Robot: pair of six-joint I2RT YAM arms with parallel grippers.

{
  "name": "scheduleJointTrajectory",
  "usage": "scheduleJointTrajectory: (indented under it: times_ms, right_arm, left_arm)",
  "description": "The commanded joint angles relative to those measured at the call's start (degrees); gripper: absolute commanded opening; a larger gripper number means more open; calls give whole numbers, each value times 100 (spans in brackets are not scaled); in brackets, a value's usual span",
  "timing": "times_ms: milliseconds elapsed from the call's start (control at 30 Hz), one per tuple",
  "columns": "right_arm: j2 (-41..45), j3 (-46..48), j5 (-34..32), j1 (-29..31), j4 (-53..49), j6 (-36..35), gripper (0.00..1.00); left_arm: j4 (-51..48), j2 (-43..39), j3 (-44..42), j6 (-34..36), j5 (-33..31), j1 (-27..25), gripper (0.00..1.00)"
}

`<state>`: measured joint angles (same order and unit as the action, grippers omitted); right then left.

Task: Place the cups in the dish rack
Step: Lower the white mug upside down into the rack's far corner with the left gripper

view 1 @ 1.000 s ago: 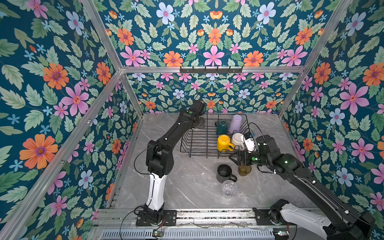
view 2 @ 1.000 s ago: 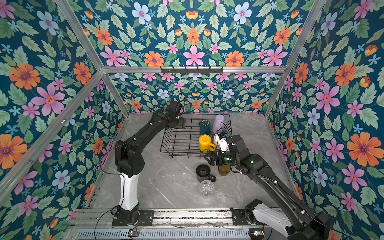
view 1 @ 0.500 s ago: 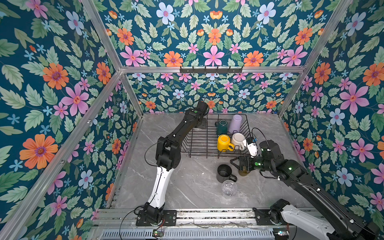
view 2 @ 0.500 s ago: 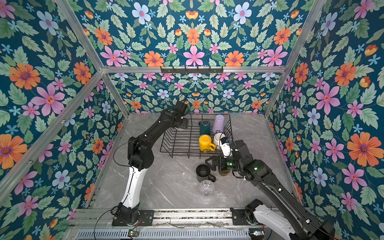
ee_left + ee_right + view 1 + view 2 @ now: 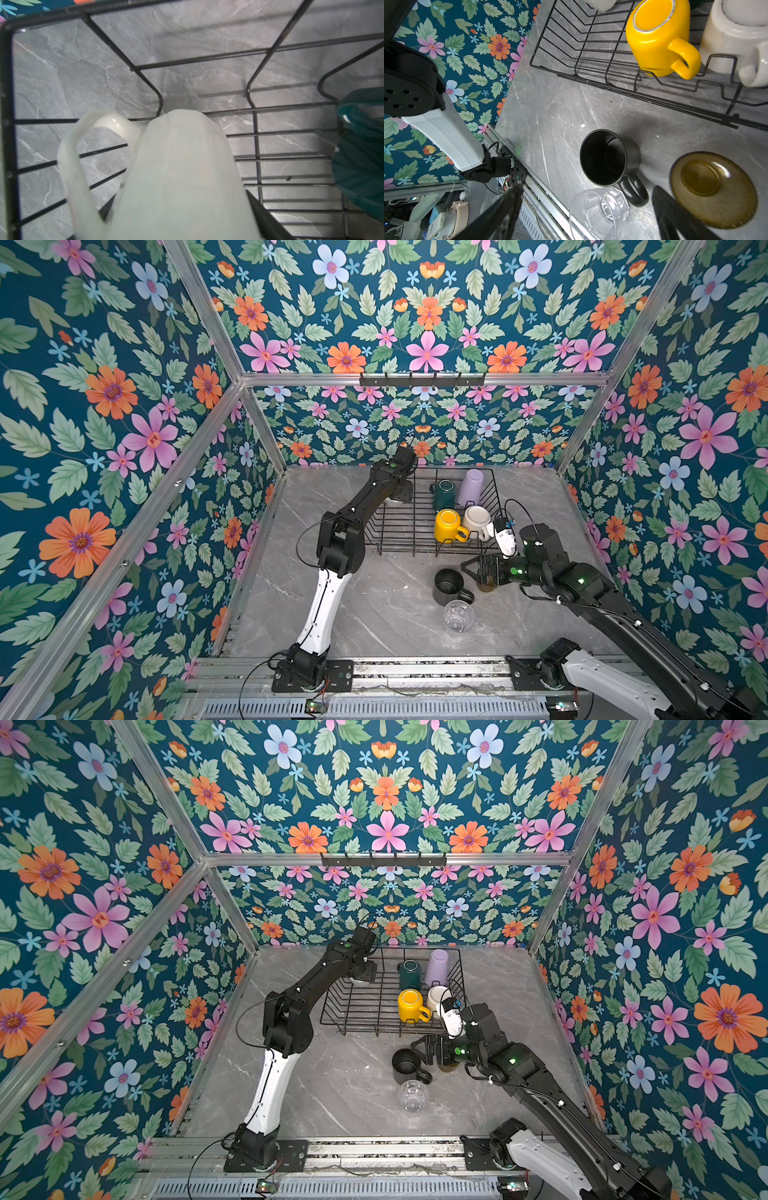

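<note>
The black wire dish rack (image 5: 399,531) (image 5: 361,1006) stands at the back of the table. In it are a dark green mug (image 5: 444,493) (image 5: 361,155), a lilac tumbler (image 5: 471,487), a yellow mug (image 5: 448,526) (image 5: 654,37) and a cream-white mug (image 5: 477,520) (image 5: 733,35), all upside down. My left gripper (image 5: 401,489) (image 5: 180,205) is shut on a white mug (image 5: 182,176), bottom up, over the rack's far left corner. On the table stand a black mug (image 5: 449,587) (image 5: 604,158), a clear glass tumbler (image 5: 458,616) (image 5: 598,212) and an olive-brown tumbler (image 5: 714,189). My right gripper (image 5: 471,570) (image 5: 587,191) hangs open beside these.
A black hook rail (image 5: 422,380) is mounted high on the back wall. Flowered walls close in the grey marble table (image 5: 374,614) on three sides. An aluminium rail (image 5: 415,672) with both arm bases runs along the front edge.
The left arm's elbow has swung to the right while its gripper stayed over the rack's far left corner. The right gripper has drifted toward the front, closer to the black mug, and opened slightly wider.
</note>
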<state>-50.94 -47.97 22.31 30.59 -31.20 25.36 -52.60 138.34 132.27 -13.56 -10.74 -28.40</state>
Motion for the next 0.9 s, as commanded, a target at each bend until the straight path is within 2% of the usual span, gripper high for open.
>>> scheduleJointTrajectory:
  times_ms: [0,33,100,133,200,267,367,567,867]
  right_arm:
    - [-39,-2,70,4,176,65,97]
    - [-48,-6,79,0,188,74,97]
    - [-39,6,92,1,210,107,97]
    - [-32,22,94,2,219,114,97]
    - [-22,42,91,3,233,131,97]
    - [-21,60,81,8,228,135,97]
    - [-47,59,81,4,239,142,97]
    - [-90,61,63,1,262,153,97]
    - [-114,68,57,3,290,171,97]
  left_arm:
    - [66,23,44,20,-75,27,0]
    - [59,49,45,12,-61,33,0]
    - [48,104,45,-2,-15,54,11]
    - [48,120,37,-6,6,62,17]
    - [46,148,42,-5,11,67,37]
    - [47,158,29,2,-14,66,51]
    - [66,162,27,51,-61,72,65]
    - [79,151,-6,126,-121,71,82]
    - [210,55,-114,135,-66,70,92]
